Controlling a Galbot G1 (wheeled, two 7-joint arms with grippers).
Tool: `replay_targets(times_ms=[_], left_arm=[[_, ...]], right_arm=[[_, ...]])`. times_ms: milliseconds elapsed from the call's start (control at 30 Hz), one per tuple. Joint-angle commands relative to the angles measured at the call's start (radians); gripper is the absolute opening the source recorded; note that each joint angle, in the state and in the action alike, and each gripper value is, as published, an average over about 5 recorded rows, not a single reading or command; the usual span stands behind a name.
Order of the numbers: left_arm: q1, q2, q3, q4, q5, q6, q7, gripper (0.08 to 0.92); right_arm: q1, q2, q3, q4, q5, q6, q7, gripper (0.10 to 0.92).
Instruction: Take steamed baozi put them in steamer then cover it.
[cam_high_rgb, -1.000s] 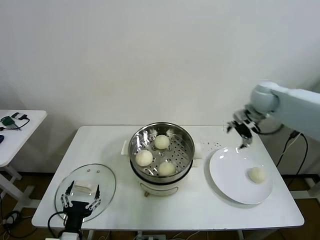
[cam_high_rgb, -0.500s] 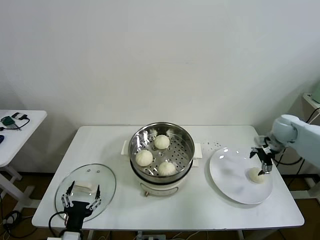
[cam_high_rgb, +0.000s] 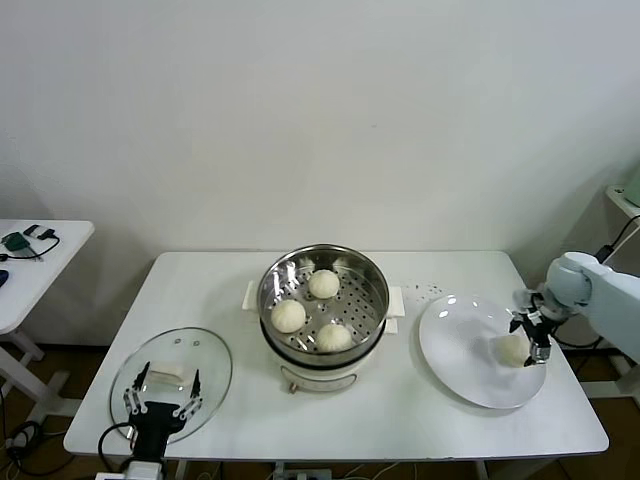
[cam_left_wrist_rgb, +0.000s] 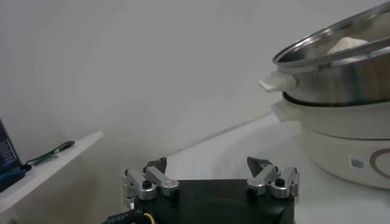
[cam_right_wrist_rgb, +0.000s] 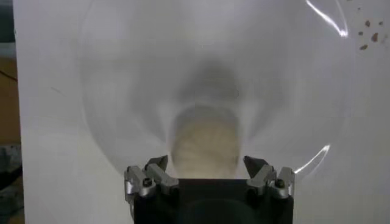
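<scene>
Head view, right of frame: right gripper (cam_high_rgb: 533, 338) straddles the last baozi (cam_high_rgb: 513, 349) on the white plate (cam_high_rgb: 465, 365), fingers apart, nothing gripped; next, close, then carry to the steamer (cam_high_rgb: 324, 300) at centre.

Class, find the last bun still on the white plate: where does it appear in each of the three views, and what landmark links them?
Head view: the bun lies on the right part of the plate, under the right gripper.
Left wrist view: not in it; only the steamer shows.
Right wrist view: low centre, between the open gripper's fingers.
Shared landmark: the plate, in the head and right wrist views.
</scene>
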Motion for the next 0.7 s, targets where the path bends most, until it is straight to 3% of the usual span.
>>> replay_targets(times_ms=[33,467,700], left_arm=[[0.001,0.002,0.000,0.004,-0.002,-0.003,0.001,0.823],[0.010,-0.004,0.002,0.004,-0.018,-0.021,0.004,0.823],[0.014,-0.001,0.005,-0.006,-0.018,-0.025,0.007,0.823]], right_arm=[[-0.043,0.024,0.039,-0.036,-0.026,0.005,0.001,0.822],[-0.027,0.008,0.047,-0.008,-0.022,0.002,-0.004,0.709],[0.177,-0.005,-0.075,0.061,0.133,-0.047,0.008,0.688]])
